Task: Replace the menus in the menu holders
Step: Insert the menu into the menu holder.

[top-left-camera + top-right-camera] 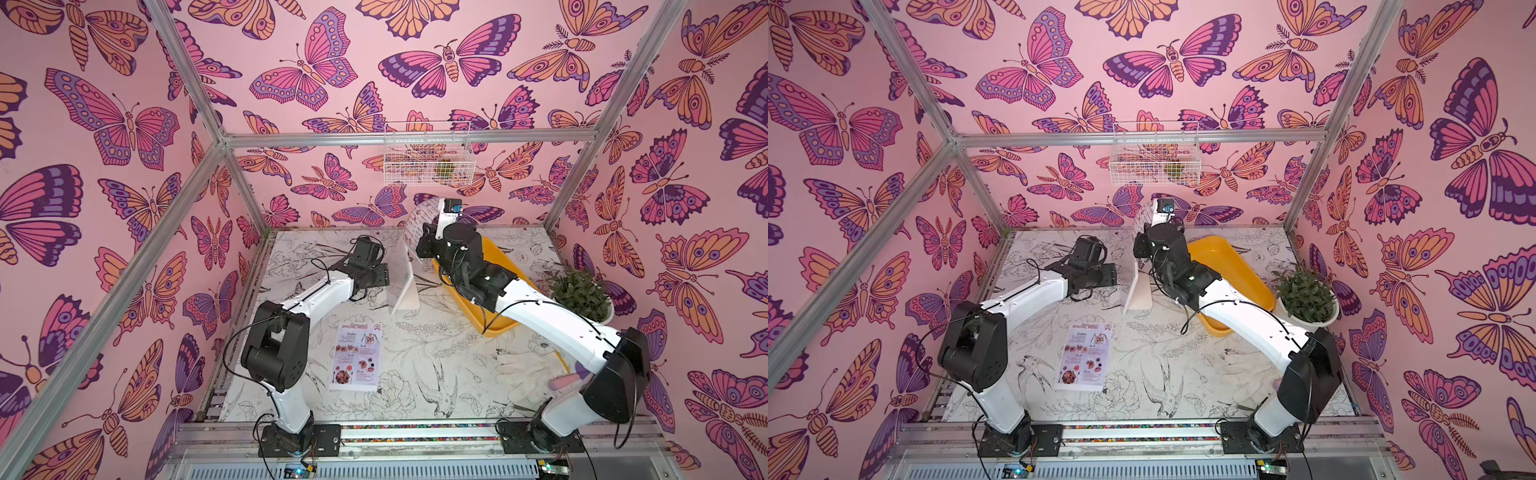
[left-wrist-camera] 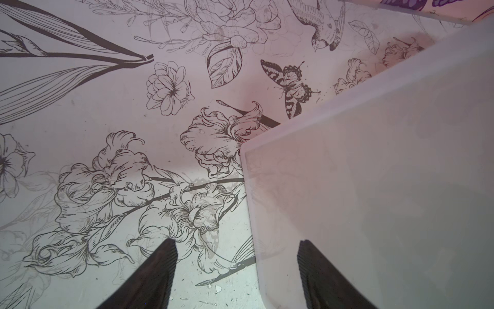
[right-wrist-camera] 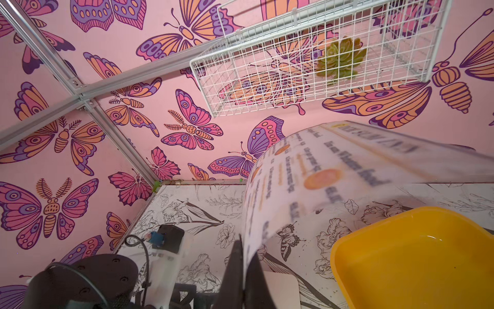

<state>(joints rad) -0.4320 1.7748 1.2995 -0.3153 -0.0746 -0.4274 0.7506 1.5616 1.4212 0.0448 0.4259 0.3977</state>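
Aloft, right gripper clenched on curled menu — left gripper spread, astride holder edge, second menu lying flat

The print on the curled menu is blurred in the right wrist view; the yellow tray is cut off there.

1. The menu holder is clear acrylic, smooth, with a hazy, frosted-looking sheen.
2. The curled menu is thin paper with light showing through it; the flat menu is printed paper.
3. The yellow tray is glossy moulded plastic.
4. The wire basket is white-coated metal; the frame is brushed aluminium.
5. The counter has a matt printed top, scuffed and speckled.
6. The left gripper has black jaws with ribbed, matt faces.
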